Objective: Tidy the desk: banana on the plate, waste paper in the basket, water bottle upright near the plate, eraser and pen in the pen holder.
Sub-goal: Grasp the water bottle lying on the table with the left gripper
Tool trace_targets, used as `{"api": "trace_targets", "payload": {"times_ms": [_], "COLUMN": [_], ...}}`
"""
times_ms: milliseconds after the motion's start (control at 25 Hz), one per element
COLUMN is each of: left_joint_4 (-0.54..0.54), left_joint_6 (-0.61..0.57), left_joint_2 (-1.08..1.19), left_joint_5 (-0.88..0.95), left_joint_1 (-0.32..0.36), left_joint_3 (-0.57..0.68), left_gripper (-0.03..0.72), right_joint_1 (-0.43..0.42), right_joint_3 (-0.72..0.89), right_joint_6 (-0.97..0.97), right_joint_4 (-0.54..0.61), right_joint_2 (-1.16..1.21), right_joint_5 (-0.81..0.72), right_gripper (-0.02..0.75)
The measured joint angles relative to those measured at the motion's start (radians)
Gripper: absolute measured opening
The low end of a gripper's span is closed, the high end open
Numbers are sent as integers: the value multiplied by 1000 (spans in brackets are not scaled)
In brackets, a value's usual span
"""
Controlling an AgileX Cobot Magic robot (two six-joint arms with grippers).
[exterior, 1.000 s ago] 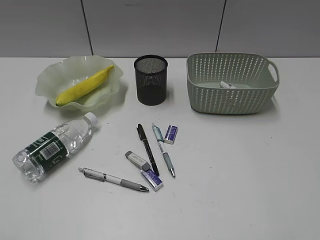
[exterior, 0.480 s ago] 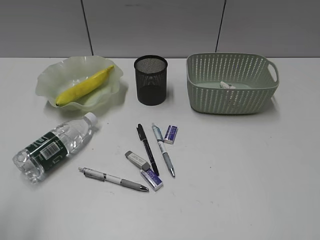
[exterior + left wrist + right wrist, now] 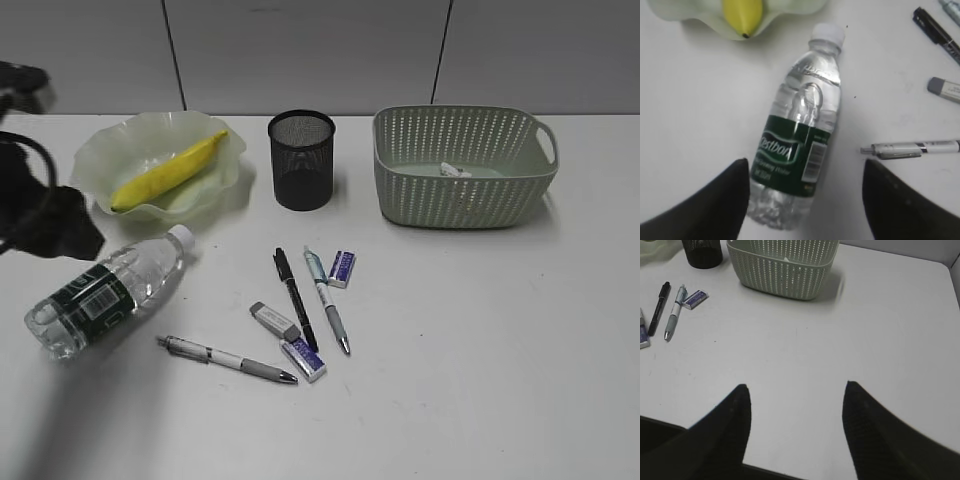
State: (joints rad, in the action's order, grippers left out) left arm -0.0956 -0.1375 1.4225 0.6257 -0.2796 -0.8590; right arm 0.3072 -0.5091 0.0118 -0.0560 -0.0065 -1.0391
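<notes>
Jaws of the left gripper stand wide apart and hold nothing, one finger on each side of the bottle's lower half, above it and not touching; the bottle lies on its side on the desk, cap toward the plate; the banana lies in the plate; below the bottle's right, a silver pen lies flat; then a grey eraser, a blue-labelled eraser, a black pen, a pale pen and another eraser, all loose on the desk; the holder stands behind them; the paper lies in the basket; the right gripper hangs wide open and empty over bare desk.
</notes>
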Motion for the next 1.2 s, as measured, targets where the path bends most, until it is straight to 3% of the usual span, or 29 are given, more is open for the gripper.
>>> {"api": "trace_targets", "payload": {"times_ms": [120,400,840,960,1200], "left_joint_4": [11,89,178,152,63], "left_joint_6": [0,0,0,0,-2], "left_joint_2": [198,421,559,563,527], "left_joint_5": [66,89,42,29,24], "left_joint_1": [-24,-69,-85,-85,-85], "left_joint_3": [-143,-319,-336,-336,-336], "left_gripper": [600,617,583,485,488], "right_joint_1": [0,0,0,0,0], "right_joint_3": [0,0,0,0,0], "right_joint_6": [0,0,1,1,1], "right_joint_4": [0,0,0,0,0], "right_joint_2": [0,0,0,0,0], "right_joint_5": [0,0,0,0,0], "right_gripper": [465,465,465,465,465]}}
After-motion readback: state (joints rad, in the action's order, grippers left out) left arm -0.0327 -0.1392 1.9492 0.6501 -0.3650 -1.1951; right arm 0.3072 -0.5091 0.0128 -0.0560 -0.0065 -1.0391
